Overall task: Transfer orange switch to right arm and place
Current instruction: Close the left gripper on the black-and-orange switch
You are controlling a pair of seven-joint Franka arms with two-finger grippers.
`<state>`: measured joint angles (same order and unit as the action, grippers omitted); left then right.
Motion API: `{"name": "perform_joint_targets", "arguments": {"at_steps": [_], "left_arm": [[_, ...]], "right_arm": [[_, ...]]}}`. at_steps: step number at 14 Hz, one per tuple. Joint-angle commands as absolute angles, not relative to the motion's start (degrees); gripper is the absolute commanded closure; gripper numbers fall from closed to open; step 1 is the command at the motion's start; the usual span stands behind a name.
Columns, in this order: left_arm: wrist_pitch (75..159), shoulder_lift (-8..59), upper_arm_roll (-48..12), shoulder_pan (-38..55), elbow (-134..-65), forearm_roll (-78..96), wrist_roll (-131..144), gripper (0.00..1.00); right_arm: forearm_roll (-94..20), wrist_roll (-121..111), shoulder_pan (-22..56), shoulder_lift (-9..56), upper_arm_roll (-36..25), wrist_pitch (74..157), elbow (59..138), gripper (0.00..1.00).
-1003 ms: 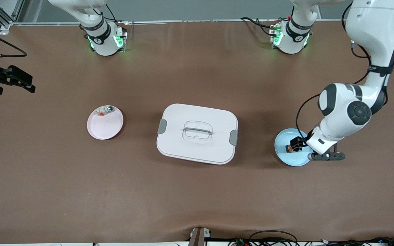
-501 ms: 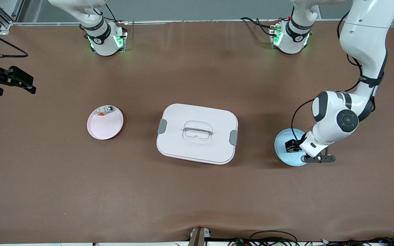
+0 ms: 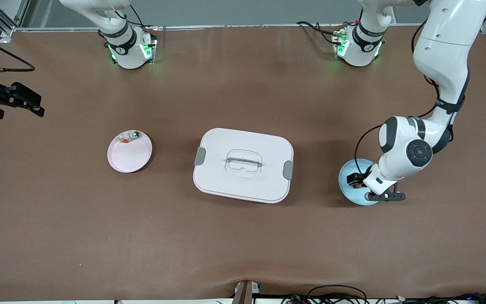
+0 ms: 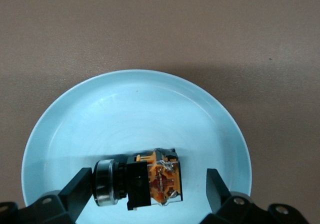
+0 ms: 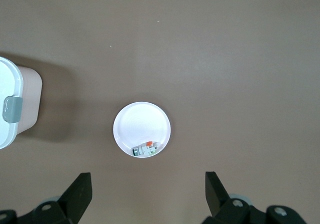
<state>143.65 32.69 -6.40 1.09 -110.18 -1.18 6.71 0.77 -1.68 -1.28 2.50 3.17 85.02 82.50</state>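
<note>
The orange switch (image 3: 356,180) is a tiny black block with an orange face and a silver cap, lying on its side on a light blue plate (image 3: 346,191) toward the left arm's end of the table. My left gripper (image 3: 359,182) is down at the plate. In the left wrist view it (image 4: 148,189) is open with the switch (image 4: 150,181) between its fingers, one finger close to the silver cap, the other apart from the orange face; the blue plate (image 4: 135,108) fills only the lower part of that view, with table around it. My right gripper (image 3: 40,106) waits, open and empty, high over the right arm's end of the table (image 5: 148,191).
A pink plate (image 3: 131,155) holds a pale silver-white part (image 3: 128,137); both show in the right wrist view, plate (image 5: 142,121) and part (image 5: 146,148). A white lidded box (image 3: 243,164) with grey latches stands mid-table, its corner in the right wrist view (image 5: 7,103).
My left arm has swung in and lowered, bringing its open gripper down around the orange switch on the blue plate. The right gripper has barely moved.
</note>
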Motion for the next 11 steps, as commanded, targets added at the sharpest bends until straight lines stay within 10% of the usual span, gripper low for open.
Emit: {"name": "perform_joint_targets", "arguments": {"at_steps": [1,11], "left_arm": [[144.23,32.61,-5.98,1.32,-110.48,-2.99,7.82,0.0],[144.23,33.57,-5.8,0.97,-111.18,-2.99,10.11,0.0]], "right_arm": [[1.23,-4.12,-1.49,1.32,3.16,84.73,83.67,0.0],[1.23,-4.57,-1.41,1.32,3.34,85.43,84.2,0.0]]}}
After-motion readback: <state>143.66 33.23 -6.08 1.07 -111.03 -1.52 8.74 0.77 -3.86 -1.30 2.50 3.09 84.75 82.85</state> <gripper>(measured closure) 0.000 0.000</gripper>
